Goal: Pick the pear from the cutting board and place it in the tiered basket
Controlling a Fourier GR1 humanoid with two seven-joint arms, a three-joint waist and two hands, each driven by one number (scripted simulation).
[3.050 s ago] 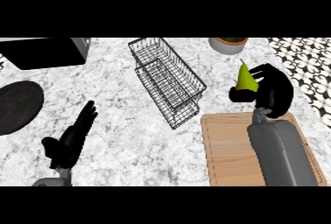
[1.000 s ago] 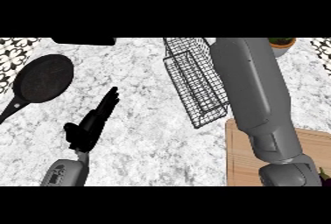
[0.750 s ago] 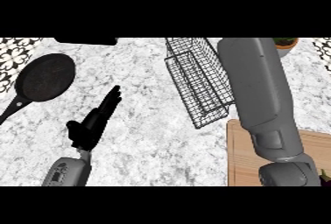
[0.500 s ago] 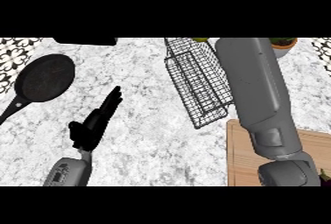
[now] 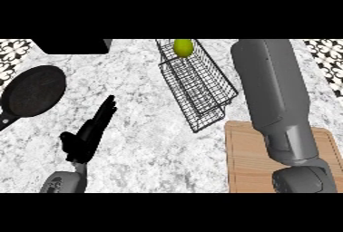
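The yellow-green pear [image 5: 183, 48] sits in the far end of the black wire tiered basket [image 5: 198, 88], and nothing is touching it. Left of the basket, the left hand [image 5: 89, 133] rests over the grey stone counter [image 5: 140, 131] with its fingers straight and let go, holding nothing, and farther left lies a black frying pan [image 5: 33, 95]. Right of the basket, the grey right forearm [image 5: 276, 99] reaches up past the wooden cutting board [image 5: 248, 158], and the right hand is out of sight.

One pear [image 5: 183, 47], one tiered basket [image 5: 201, 93], one cutting board [image 5: 251, 158], one frying pan [image 5: 32, 95], one robot hand [image 5: 87, 133].
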